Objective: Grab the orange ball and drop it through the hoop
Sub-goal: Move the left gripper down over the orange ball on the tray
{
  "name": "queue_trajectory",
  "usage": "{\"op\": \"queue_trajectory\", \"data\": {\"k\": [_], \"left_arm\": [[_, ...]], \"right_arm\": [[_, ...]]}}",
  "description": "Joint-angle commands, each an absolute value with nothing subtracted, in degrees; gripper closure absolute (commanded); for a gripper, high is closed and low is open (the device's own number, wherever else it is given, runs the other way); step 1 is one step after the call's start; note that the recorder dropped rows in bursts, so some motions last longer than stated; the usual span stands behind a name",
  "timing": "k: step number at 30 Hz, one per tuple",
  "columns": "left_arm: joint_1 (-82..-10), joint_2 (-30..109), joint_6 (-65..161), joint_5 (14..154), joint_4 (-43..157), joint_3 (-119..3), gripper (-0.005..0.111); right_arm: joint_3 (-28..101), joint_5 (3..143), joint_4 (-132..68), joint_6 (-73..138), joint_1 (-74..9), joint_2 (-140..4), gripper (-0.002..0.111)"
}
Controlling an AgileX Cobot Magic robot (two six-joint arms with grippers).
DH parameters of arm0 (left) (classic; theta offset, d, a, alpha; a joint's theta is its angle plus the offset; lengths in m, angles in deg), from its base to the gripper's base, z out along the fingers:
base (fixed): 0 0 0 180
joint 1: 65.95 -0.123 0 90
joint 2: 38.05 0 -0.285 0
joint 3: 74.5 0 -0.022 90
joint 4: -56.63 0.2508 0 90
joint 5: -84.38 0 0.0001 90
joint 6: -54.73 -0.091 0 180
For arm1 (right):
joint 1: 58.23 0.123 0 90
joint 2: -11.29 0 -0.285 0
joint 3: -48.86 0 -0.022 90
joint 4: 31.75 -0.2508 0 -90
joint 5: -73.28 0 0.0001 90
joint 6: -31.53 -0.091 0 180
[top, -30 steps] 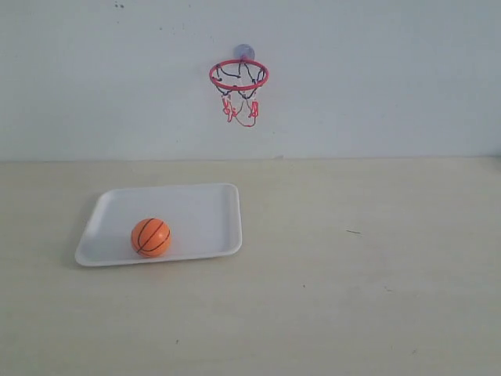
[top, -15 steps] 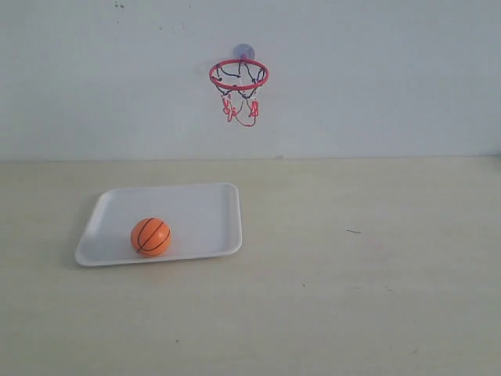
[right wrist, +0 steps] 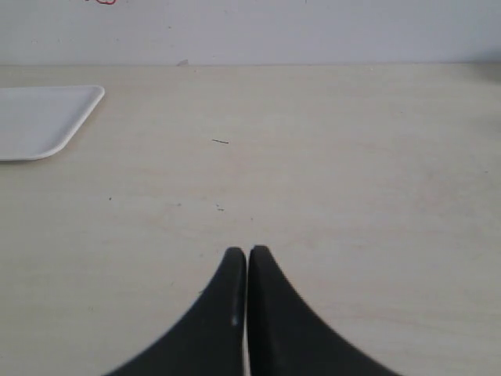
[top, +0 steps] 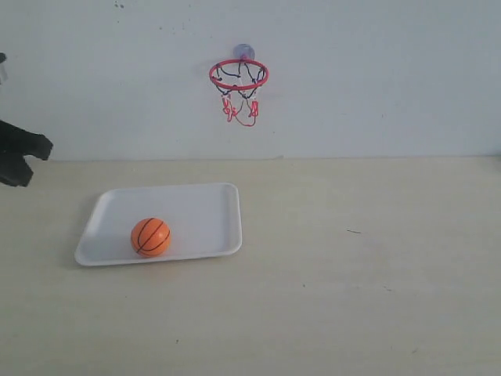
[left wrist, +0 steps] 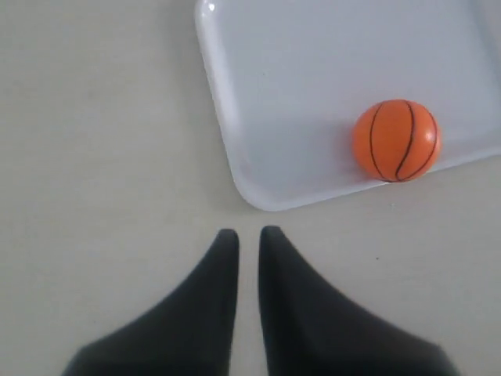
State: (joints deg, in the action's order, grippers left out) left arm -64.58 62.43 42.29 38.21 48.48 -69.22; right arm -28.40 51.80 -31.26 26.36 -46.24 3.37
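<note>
At the far left edge of the exterior view, the left gripper (left wrist: 248, 233) hangs above the bench (top: 352, 298). It is just outside a corner of the white tray (top: 203, 200). Its fingers are almost closed, with only a thin slit between the tips, and it holds nothing. The orange ball (top: 150, 236) sits in the tray, left of the tray's middle and close against the near rim, apart from the gripper. Farther right and higher, the hoop (top: 239, 75) is stuck to the wall, its net dangling below the red ring. The right gripper (right wrist: 247, 252) is over bare bench right of the tray, with its tips pressed together and nothing between them.
</note>
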Motion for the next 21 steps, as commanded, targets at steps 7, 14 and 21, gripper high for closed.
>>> {"op": "queue_trajectory", "data": {"k": [7,14,21], "left_arm": [[-57.26,81.0,31.93,31.0,48.43,-88.43,0.022],[-51.19,88.97,33.29,30.4,48.31,-93.99,0.011],[-49.24,93.14,35.65,30.4,47.23,-94.06,0.011]], "right_arm": [[-28.36,52.31,-31.26,26.51,-46.23,3.5,0.108],[-28.36,52.31,-31.26,26.51,-46.23,3.5,0.108],[-28.36,52.31,-31.26,26.51,-46.23,3.5,0.108]]}}
